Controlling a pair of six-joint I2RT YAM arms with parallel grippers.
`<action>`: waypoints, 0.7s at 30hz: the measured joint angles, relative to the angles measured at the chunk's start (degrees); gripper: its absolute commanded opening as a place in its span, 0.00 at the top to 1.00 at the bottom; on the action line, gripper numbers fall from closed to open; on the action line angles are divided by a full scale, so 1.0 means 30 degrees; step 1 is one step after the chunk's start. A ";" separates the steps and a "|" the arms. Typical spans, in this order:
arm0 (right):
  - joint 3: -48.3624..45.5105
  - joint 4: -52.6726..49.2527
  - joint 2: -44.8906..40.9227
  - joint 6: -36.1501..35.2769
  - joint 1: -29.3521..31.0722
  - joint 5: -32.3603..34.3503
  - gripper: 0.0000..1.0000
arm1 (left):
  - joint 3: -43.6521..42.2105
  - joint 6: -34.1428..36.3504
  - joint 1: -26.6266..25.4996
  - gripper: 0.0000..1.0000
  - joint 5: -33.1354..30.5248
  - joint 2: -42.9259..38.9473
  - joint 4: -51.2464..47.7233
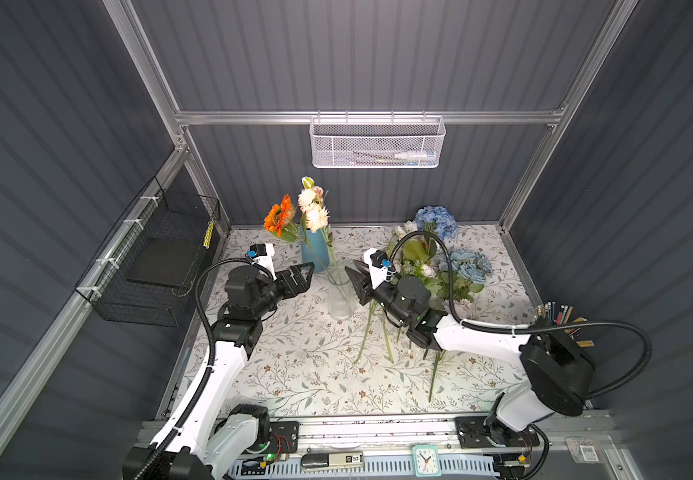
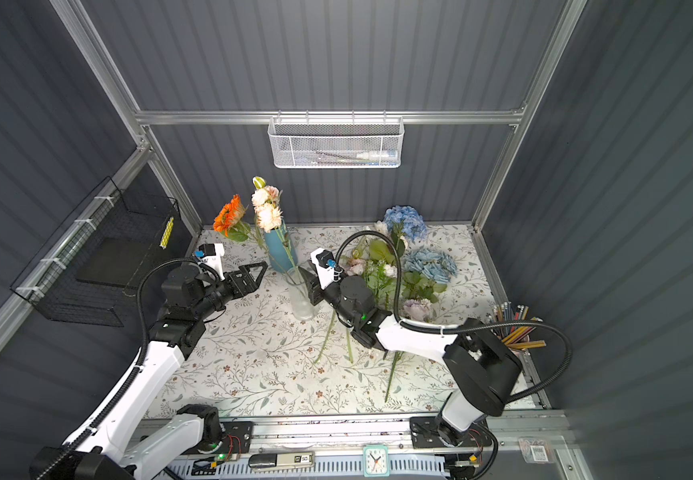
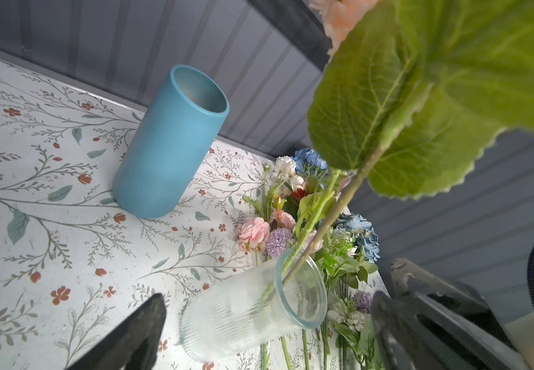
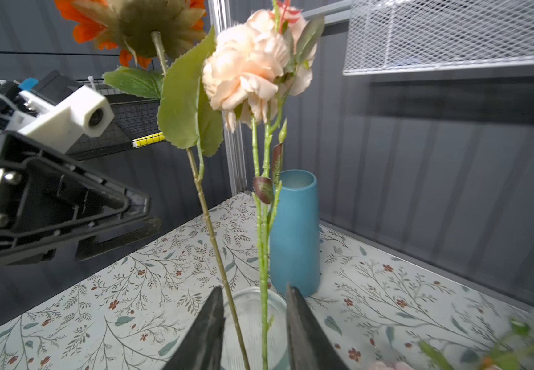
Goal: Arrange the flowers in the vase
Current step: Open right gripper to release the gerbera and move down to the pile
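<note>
By my reading the job is barely begun. Across the right side of the table (image 1: 294, 374) the pile of flowers (image 1: 467, 266) lies flat. Its blue, white and pink heads point toward the back wall, its long green stems run under the right arm (image 1: 481, 332), and none of it has been lifted yet. Only two stems stand in the glass vase (image 1: 340, 299) at mid-table: the orange daisy (image 1: 278, 216) and the peach bloom (image 1: 313, 216). Both lean toward the blue vase (image 1: 313, 249) just behind. The left gripper (image 1: 307, 272) hangs just left of the glass vase with its jaws spread wide, holding nothing. The right gripper (image 4: 254, 293) sits at the rim with its jaws apart, the peach stem between them with space on either side. Only the right wrist view shows that gap. In both top views the blooms overlap the blue vase and could seem to stand in it, but the left wrist view shows its mouth empty.
</note>
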 measured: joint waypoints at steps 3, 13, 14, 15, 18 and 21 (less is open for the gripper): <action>0.0000 -0.3548 -0.1749 0.1311 0.0022 0.1399 0.54 | -0.0627 -0.0364 -0.0211 0.00 0.0248 -0.0801 -0.0386; 0.0095 -1.4914 -0.5355 0.5515 0.0000 0.3585 0.01 | -0.2404 -0.0801 -0.0459 0.00 0.0525 -0.2958 -0.1348; 0.0226 -1.6065 -0.5493 0.5712 -0.0022 0.3606 0.01 | -0.2535 -0.0801 -0.0459 0.00 0.0517 -0.2922 -0.1348; 0.0342 -1.6903 -0.5574 0.5858 -0.0036 0.3628 0.01 | -0.2637 -0.0794 -0.0459 0.00 0.0525 -0.2776 -0.1333; 0.0656 -1.8848 -0.5617 0.6339 -0.0138 0.3330 0.01 | -0.2747 -0.0692 -0.0459 0.00 0.0539 -0.1974 -0.1005; 0.0714 -1.9649 -0.5559 0.6681 -0.0262 0.2229 0.04 | -0.2754 -0.0437 -0.0459 0.00 0.0554 -0.1122 -0.0350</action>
